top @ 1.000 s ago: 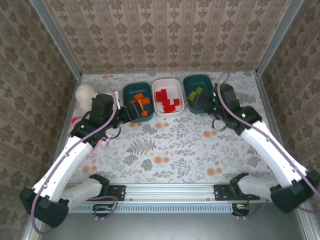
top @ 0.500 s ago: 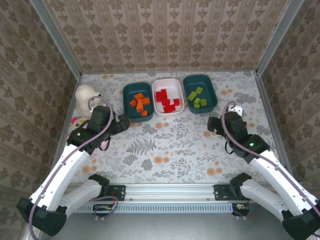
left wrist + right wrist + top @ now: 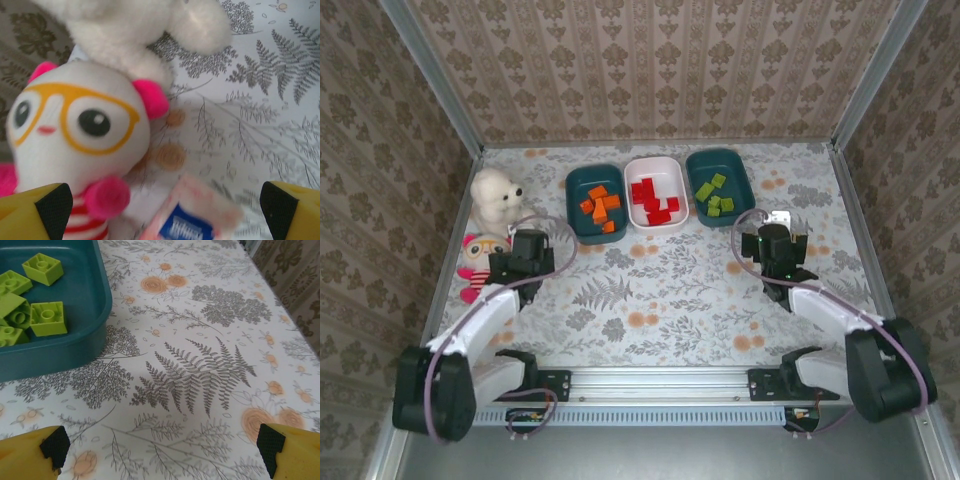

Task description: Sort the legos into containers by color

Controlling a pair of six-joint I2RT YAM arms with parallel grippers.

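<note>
Top view, left to right: white plush bear (image 3: pixel 497 195) at 10 o'clock on the desk (image 3: pixel 650 290), with a pink doll with orange glasses (image 3: pixel 480 258) just on its 6 o'clock side. Beside the doll, the left pincer (image 3: pixel 162 207) is spread wide, pinching nothing. A small pink-and-blue packet (image 3: pixel 192 217) lies on the desk between its fingertips.

Three tubs sit in a row at 12 o'clock, side by side, long axes running 6-12:
- left teal tub (image 3: pixel 572 200) holds the orange legos (image 3: pixel 603 208)
- white tub (image 3: pixel 655 163) holds the red legos (image 3: pixel 654 203)
- right teal tub (image 3: pixel 720 154) holds the green legos (image 3: pixel 714 195), studs up in the right wrist view

At 3 o'clock, on that tub's 5 o'clock side, the right pincer (image 3: pixel 163 447) is spread wide and empty.
</note>
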